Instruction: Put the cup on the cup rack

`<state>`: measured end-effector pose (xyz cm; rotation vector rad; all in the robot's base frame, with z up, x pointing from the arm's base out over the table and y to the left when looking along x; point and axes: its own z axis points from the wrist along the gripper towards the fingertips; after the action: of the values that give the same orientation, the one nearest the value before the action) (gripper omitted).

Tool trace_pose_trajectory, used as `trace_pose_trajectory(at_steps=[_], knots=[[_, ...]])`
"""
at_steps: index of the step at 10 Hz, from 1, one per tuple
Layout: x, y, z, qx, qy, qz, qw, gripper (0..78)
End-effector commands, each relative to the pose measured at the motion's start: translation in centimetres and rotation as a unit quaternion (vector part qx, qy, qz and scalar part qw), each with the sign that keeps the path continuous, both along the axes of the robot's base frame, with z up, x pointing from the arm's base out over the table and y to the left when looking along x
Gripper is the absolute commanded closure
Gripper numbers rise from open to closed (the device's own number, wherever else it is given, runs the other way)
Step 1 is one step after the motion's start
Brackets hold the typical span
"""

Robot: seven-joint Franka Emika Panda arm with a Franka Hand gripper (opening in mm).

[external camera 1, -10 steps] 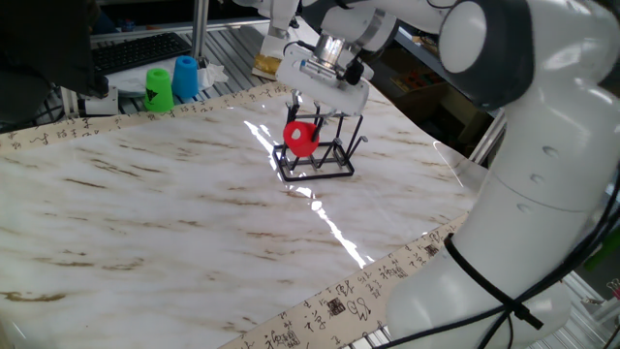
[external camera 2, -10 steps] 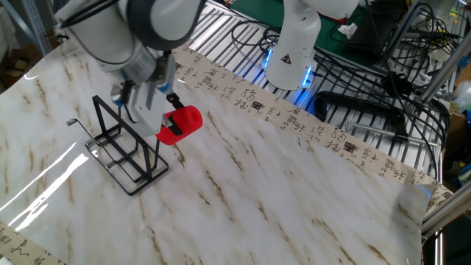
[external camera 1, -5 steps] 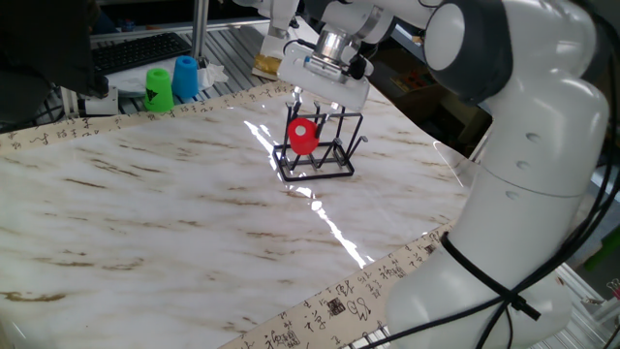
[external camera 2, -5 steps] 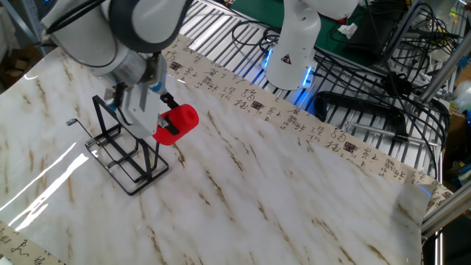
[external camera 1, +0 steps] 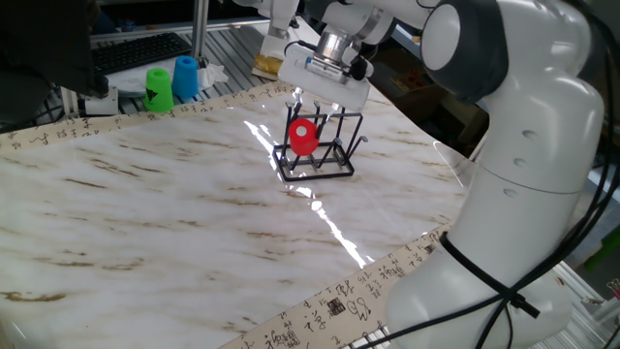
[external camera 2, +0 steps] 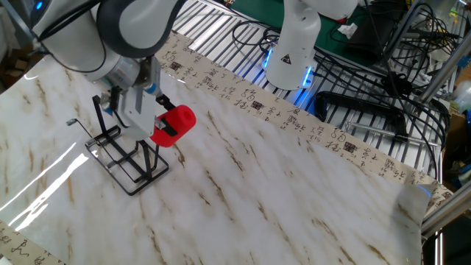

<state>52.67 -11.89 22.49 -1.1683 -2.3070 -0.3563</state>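
The red cup (external camera 1: 302, 137) (external camera 2: 174, 125) is held on its side above the black wire cup rack (external camera 1: 317, 156) (external camera 2: 124, 157), at the rack's right-hand end in the other fixed view. My gripper (external camera 1: 312, 104) (external camera 2: 161, 129) is shut around the cup's sides, with a black finger (external camera 2: 165, 126) showing against the red. The cup's closed bottom points away from the rack. Whether a prong is inside the cup cannot be told.
A green cup (external camera 1: 159, 88) and a blue cup (external camera 1: 185, 78) stand together at the table's far left edge. A patterned strip (external camera 2: 294, 118) borders the marble tabletop (external camera 1: 174, 213). A white robot base (external camera 2: 293, 44) and cables lie beyond the table.
The gripper has carried the red cup a little further over the rack since a second ago; in the last half second it hardly moved.
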Motion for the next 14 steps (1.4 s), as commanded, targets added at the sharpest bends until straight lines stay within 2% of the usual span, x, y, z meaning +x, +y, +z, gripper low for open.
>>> trace_pose_trajectory(at_steps=[1, 5, 14], knots=[[0.5, -0.1, -0.4, 0.013, -0.004, 0.029, 0.9995, 76.2], [0.7, -0.3, -0.7, 0.021, -0.003, 0.058, 0.9981, 76.2], [1.4, -0.7, -1.9, 0.021, -0.007, 0.067, 0.9975, 76.2]])
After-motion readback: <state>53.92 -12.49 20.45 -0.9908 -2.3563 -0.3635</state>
